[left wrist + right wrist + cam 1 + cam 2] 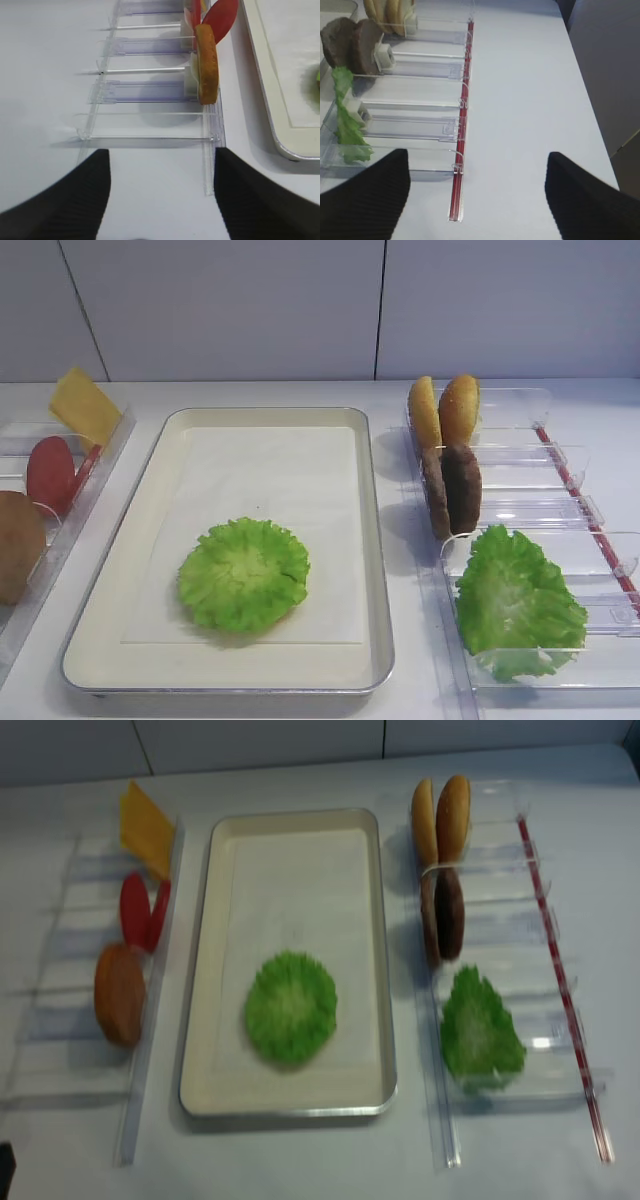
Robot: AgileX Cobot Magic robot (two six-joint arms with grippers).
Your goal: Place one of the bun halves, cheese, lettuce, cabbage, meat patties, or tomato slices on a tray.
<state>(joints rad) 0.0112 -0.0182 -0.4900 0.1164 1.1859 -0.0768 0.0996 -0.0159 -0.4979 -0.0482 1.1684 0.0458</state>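
We see the tray lying in the middle of the desk, lined with white paper. A round ruffled lettuce lies flat on the paper, toward the tray's near edge and apart from its rim.

Along the desk's right side stands a clear plastic rack. Two bun halves stand on edge at its far end, two meat patties stand on edge just nearer, and a larger green leaf leans in the nearest compartments.

Along the desk's left side a second clear rack holds the cheese at the far end, then the tomato slices, then a browned patty standing upright nearest us.

The right gripper hangs over the bare desk at the near end of the right rack, its fingers spread wide with nothing between them. The left gripper hangs over the near end of the left rack, its fingers also spread wide, holding nothing.
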